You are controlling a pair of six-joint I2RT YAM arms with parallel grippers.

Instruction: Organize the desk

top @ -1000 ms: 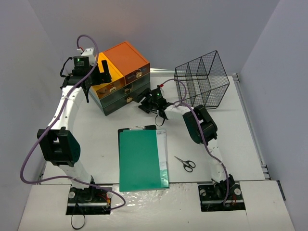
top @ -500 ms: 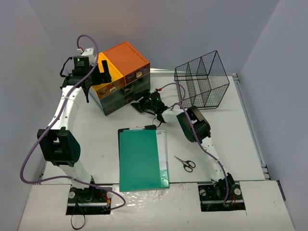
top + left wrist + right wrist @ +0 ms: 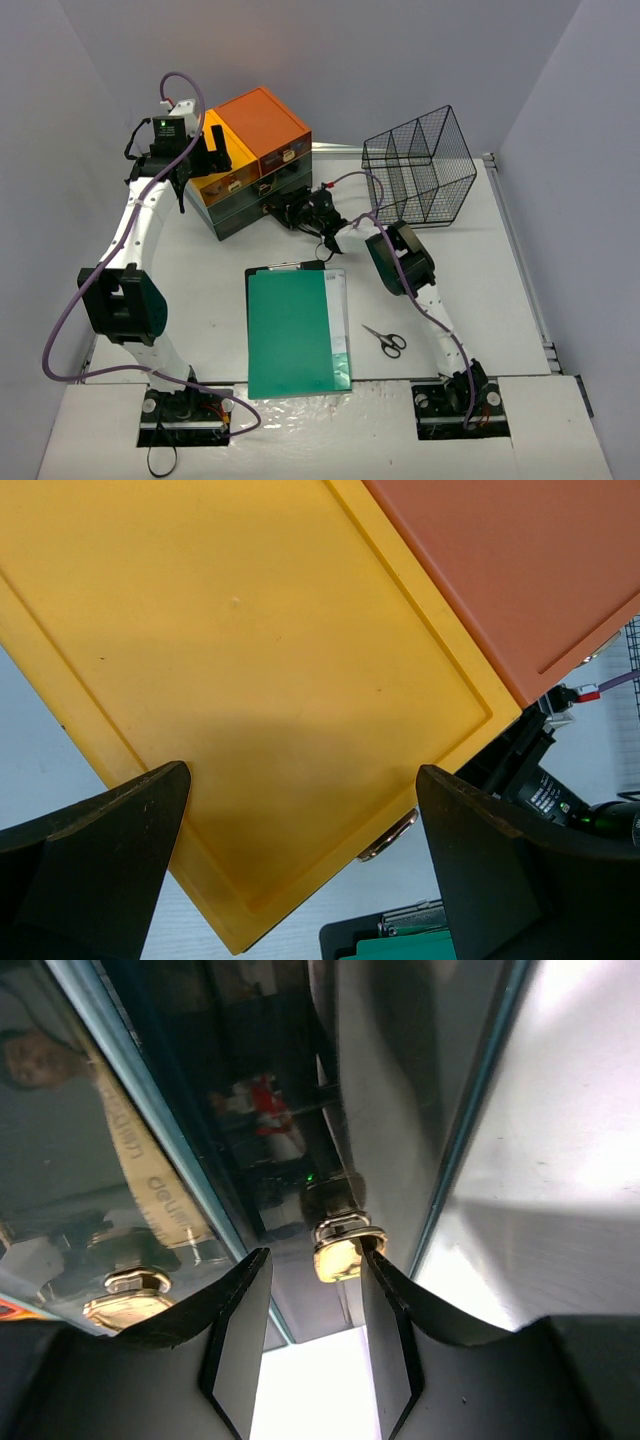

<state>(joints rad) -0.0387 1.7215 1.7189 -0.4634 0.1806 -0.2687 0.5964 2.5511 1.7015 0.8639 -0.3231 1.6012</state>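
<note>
Jaws of the right tool straddle a brass drawer pull, narrow; I cannot tell if gripping; left tool gapes wide.

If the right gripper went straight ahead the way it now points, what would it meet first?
Most likely the brass pull on the dark drawer front: it sits between the right gripper's fingers, closer to one. How much depth is left is unclear.
</note>
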